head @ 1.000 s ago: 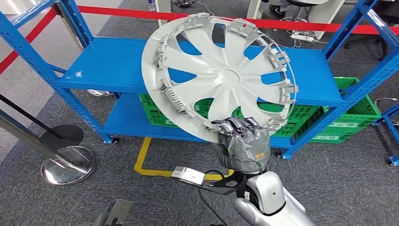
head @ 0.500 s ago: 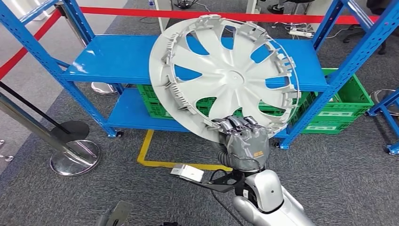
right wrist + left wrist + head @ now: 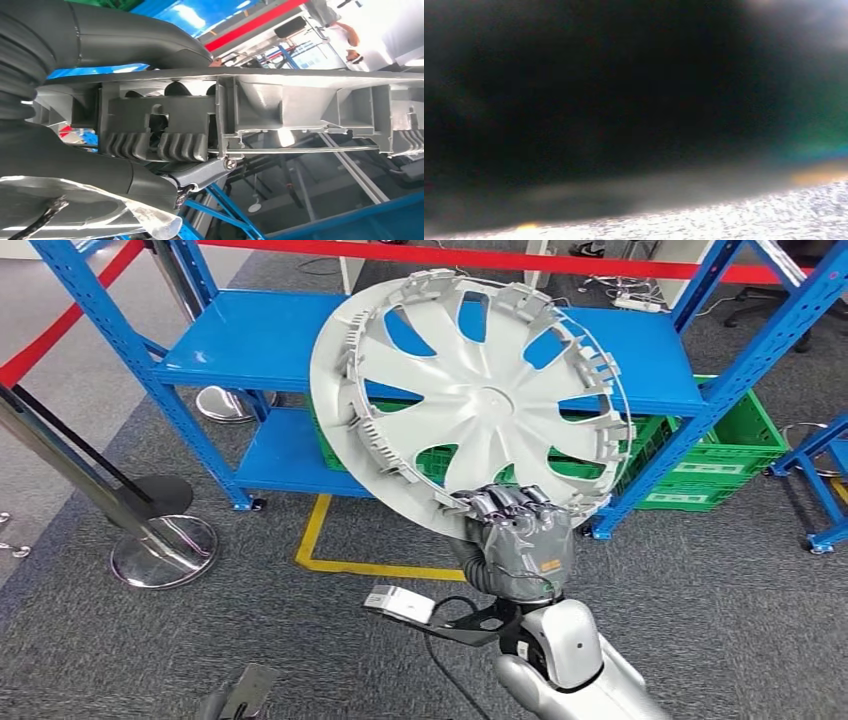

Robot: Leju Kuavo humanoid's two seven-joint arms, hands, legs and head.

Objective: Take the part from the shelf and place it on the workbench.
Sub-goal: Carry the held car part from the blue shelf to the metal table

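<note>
Right now my right hand (image 3: 515,540) grips the part (image 3: 470,400) by its lower rim, holding it upright above the hand, clear of the shelf (image 3: 250,340) beyond. I'd keep that grip firm and turn slowly, since the rim could lever out.

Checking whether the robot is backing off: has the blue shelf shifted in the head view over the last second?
Yes: the blue shelf slid up and rightward in frame, but so did the floor; the camera moved.
</note>
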